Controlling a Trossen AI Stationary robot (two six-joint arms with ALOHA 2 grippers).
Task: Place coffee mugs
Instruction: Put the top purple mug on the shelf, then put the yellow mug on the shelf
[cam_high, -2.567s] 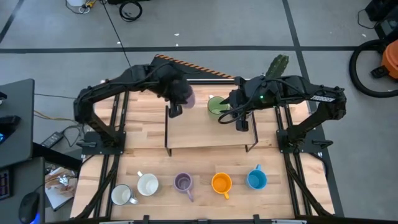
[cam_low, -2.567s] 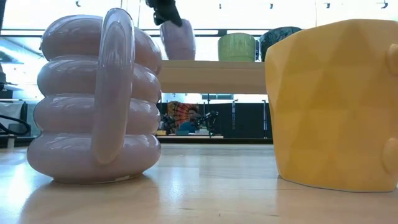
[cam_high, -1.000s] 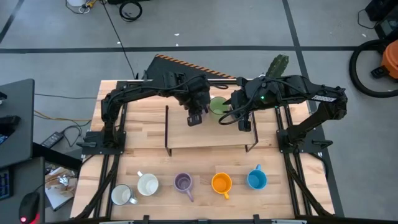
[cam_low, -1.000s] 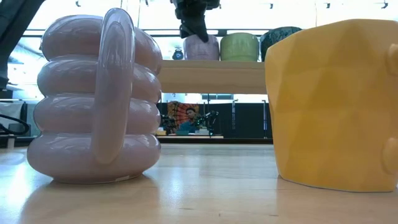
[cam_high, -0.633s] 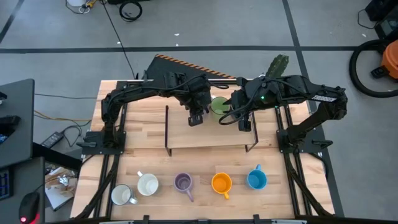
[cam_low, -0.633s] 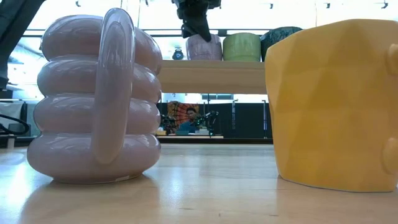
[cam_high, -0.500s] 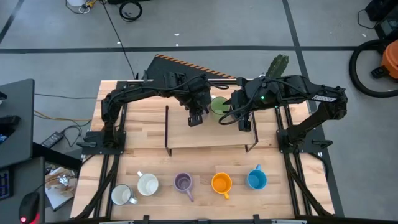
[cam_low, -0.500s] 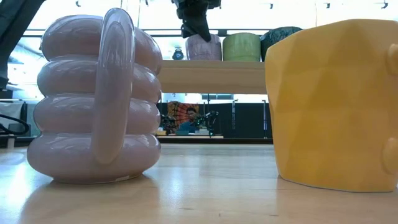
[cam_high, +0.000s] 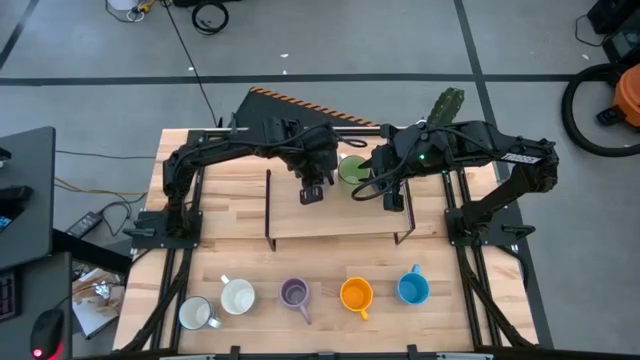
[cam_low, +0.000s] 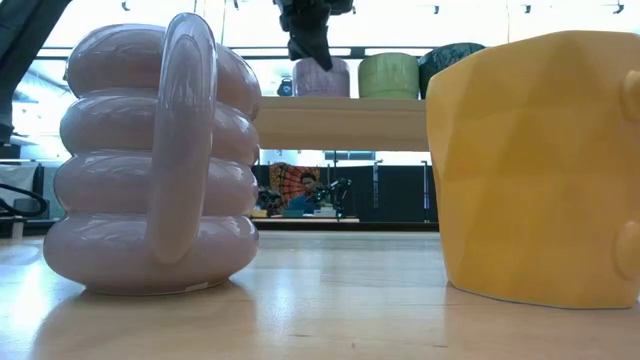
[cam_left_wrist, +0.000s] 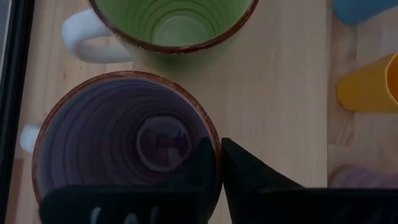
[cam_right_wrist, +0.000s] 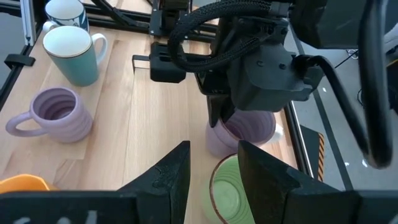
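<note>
The lilac mug (cam_left_wrist: 124, 146) – ribbed inside, brown-rimmed, partly cut off in the left wrist view – stood on the raised shelf (cam_high: 335, 215) just beside the green mug (cam_high: 350, 170). The left gripper (cam_left_wrist: 217, 165) pinched its rim (one finger inside). The right gripper (cam_right_wrist: 214, 165) hovered parted above the green mug – holding nothing.

The ribbed lilac mug (cam_low: 155, 160) is glossy glazed ceramic, way shinier than the matt faceted orange mug (cam_low: 535, 165) beside it. Both sit on a pale, smooth wood table (cam_low: 320, 310); behind them the shelf (cam_low: 340, 122) looks like the same wood.
</note>
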